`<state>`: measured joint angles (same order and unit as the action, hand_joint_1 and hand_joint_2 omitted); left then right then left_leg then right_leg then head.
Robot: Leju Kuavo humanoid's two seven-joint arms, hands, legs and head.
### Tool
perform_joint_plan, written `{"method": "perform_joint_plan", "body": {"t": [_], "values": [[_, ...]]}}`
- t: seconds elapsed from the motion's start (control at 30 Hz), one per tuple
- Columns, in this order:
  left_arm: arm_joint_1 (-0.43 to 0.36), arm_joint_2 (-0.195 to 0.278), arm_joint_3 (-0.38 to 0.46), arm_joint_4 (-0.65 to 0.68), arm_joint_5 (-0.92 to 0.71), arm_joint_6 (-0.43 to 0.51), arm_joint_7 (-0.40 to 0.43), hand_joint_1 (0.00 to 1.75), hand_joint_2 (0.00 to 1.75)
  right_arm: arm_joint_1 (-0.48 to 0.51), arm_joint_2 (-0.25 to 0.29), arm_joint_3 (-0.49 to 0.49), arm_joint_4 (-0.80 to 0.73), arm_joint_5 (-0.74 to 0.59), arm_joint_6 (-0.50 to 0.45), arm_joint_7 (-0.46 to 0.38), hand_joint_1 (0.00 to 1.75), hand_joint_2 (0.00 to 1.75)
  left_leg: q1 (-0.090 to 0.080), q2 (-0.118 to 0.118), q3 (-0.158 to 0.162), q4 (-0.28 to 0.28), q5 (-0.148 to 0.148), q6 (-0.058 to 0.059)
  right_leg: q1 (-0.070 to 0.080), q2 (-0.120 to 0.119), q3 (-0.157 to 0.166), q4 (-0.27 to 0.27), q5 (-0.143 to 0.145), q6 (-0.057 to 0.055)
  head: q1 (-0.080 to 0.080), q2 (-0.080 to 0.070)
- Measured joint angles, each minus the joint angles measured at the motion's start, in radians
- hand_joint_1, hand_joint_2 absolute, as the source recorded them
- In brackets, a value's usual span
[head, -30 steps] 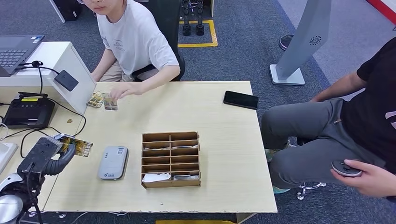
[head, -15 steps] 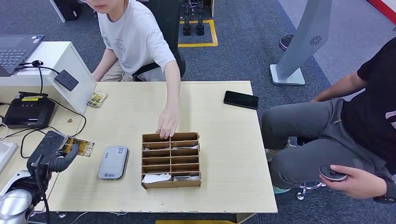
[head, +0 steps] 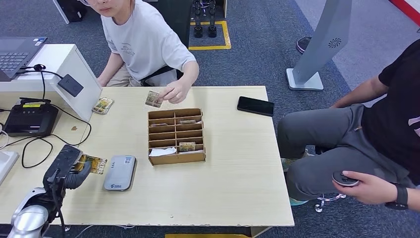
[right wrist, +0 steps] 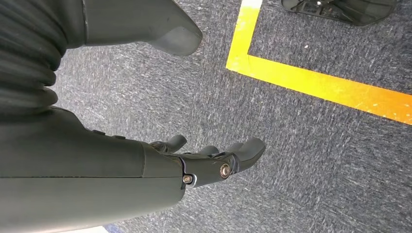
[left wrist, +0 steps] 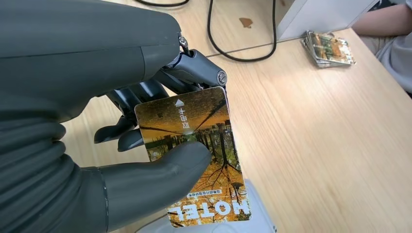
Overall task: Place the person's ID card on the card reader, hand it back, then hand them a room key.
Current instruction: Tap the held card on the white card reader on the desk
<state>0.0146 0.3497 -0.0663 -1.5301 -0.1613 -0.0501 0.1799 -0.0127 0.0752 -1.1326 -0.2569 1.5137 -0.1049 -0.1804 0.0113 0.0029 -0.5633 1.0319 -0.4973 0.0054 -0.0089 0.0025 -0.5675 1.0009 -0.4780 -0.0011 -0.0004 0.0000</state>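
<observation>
One card with a HOTEL print [left wrist: 197,160] sits pinched between the thumb and fingers of the left hand [head: 69,168], face outward and edge up, presumably so it can be laid flat on something or passed across without a regrip. By its print it looks more like a room key than an ID card, though I cannot be sure which role it plays. The hand hovers at the near left of the table [head: 237,183], just left of the grey card reader [head: 120,172], which lies flat within easy reach of that arm.

The wooden slotted box [head: 176,136] stands mid-table with a few cards and a paper slip in its slots, set between robot and customer so both can reach it. The seated person's hand [head: 174,92] at the far edge holds another small card [head: 153,99] just beyond the box. A short stack of cards [head: 103,105] rests far left beside the white stand.

The right hand [right wrist: 214,158] hangs over the carpet, fingers loosely apart and holding nothing.
</observation>
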Motion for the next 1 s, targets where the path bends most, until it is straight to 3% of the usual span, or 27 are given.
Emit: {"method": "perform_joint_plan", "body": {"t": [1.0], "values": [[0.019,-0.050,-0.025,0.052,-0.037,0.029,0.009,1.75,1.75,-0.004,0.000,0.019,0.012,0.000,-0.008,0.001,0.00,1.75,0.000,0.000,0.000,0.000,0.000,0.000,0.000,0.000,0.000,0.000,0.000,0.000,0.000,0.000]]}}
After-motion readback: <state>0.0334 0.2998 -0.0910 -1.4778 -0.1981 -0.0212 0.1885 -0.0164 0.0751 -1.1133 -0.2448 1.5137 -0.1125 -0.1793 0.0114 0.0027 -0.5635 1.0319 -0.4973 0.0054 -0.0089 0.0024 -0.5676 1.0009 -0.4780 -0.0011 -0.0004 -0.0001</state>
